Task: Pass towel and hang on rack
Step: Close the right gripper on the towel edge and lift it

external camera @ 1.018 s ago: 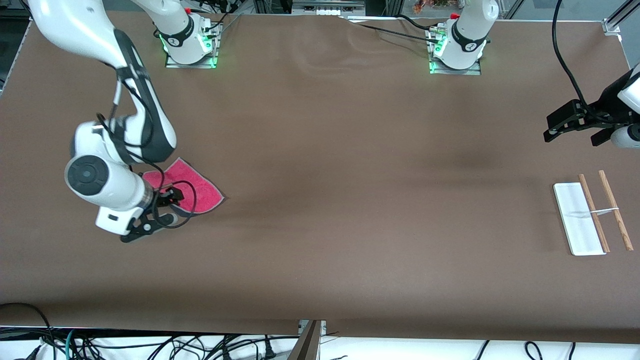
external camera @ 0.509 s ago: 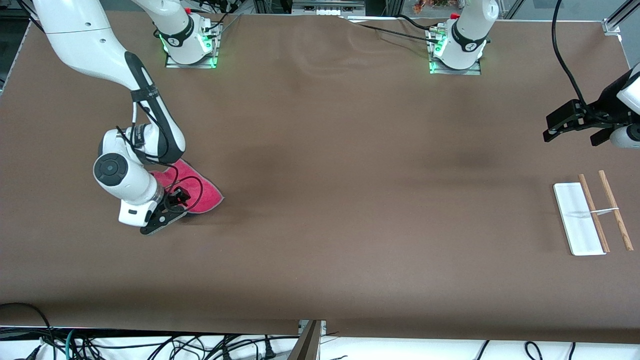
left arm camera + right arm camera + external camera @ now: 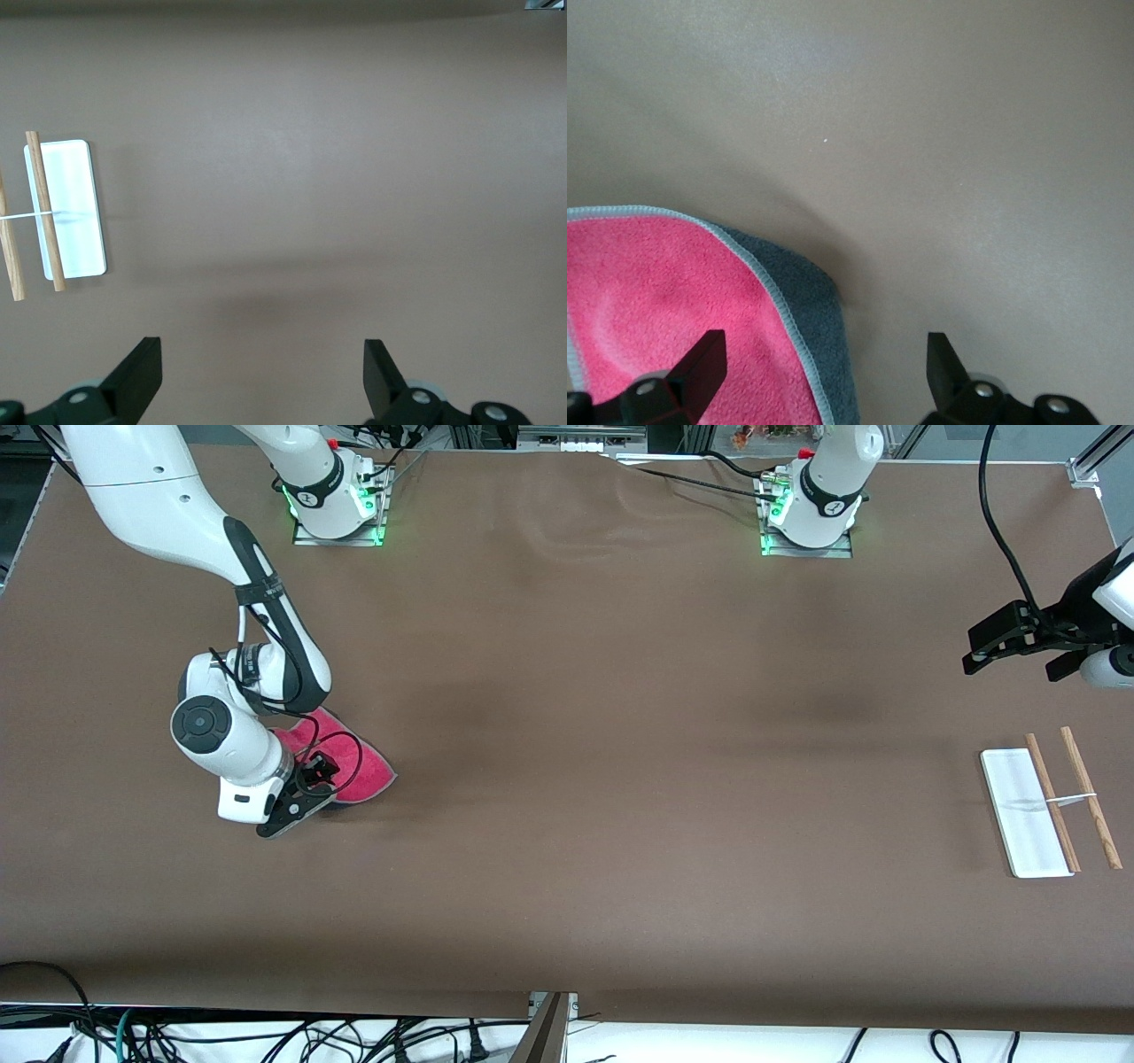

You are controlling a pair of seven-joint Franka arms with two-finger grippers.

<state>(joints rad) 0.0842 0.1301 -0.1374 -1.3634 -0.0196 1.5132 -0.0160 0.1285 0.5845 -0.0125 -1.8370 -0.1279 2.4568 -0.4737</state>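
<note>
The right gripper, jaws spread wide and empty, hangs low over the towel's edge nearest the front camera, one finger above pink pile, the other above bare table. A folded corner shows grey; the arm hides part of the cloth. The waiting left gripper, open, hovers over bare tabletop near the rack, well apart from the towel.
</note>
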